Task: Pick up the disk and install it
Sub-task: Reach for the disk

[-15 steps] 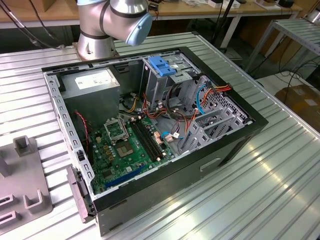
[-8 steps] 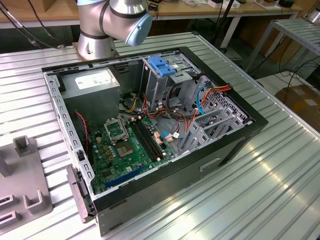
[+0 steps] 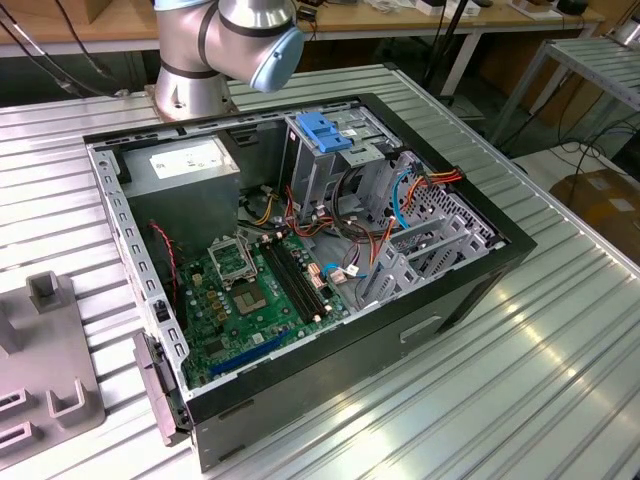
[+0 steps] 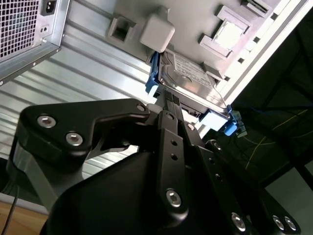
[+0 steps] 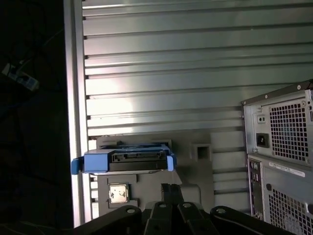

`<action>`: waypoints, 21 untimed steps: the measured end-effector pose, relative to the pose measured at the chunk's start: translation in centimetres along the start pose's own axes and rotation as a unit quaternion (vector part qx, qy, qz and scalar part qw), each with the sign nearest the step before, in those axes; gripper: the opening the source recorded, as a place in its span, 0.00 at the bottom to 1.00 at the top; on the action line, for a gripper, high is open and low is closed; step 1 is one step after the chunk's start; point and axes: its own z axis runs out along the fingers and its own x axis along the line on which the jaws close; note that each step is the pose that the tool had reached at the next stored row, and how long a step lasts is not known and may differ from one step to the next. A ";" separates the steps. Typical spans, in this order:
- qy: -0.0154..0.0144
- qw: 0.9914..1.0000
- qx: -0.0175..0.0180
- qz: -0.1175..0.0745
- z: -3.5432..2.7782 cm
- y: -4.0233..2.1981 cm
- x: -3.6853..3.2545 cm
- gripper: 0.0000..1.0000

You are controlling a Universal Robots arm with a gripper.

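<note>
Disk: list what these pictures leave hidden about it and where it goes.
Second wrist view: the near edge of the disk is partly covered by the claw.
First wrist view: the disk is edge-on, its labelled top hidden.
Exterior view: the drive cage hides its slots behind its own walls and blue latch.

Robotics lab or workshop. Evidence: ribbed aluminium tabletop; robot arm mounted at far edge; opened computer case with exposed motherboard; wooden workbenches behind; cardboard box on floor at exterior view's right.
</note>
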 end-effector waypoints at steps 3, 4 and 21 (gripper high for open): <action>0.001 1.000 0.000 -0.009 0.19 0.05 0.38 0.10; 0.001 1.000 0.000 -0.010 0.29 0.04 0.67 0.10; 0.003 1.000 0.000 -0.012 0.79 -0.11 4.80 0.10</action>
